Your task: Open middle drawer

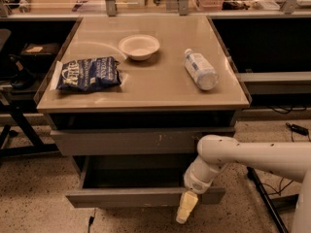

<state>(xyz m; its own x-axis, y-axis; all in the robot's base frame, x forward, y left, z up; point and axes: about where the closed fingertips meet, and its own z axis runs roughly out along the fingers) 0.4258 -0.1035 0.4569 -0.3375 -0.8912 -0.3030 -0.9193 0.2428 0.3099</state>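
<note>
The middle drawer (126,197) sat in the lower centre of the frame, standing open beneath the cabinet, its plain grey front well forward and its dark tray interior showing behind it. Above it, a wider drawer front (121,141) with white scuff marks lay just under the tabletop (160,89).

The gripper (187,207) hung at lower centre-right, pale yellow and pointing down, crossing the right part of the middle drawer's front and reaching past its lower edge. Whether it touched the front could not be told, but the claw was spread. The white arm (252,157) entered from the right edge and bent down to the gripper.

On the tan tabletop, a white bowl (139,46) stood in the upper middle. A blue chip bag (87,74) lay at the left, near the front edge. A plastic bottle (200,69) lay on its side at the right, well apart from the bowl. Speckled floor (34,203) filled the lower left.
</note>
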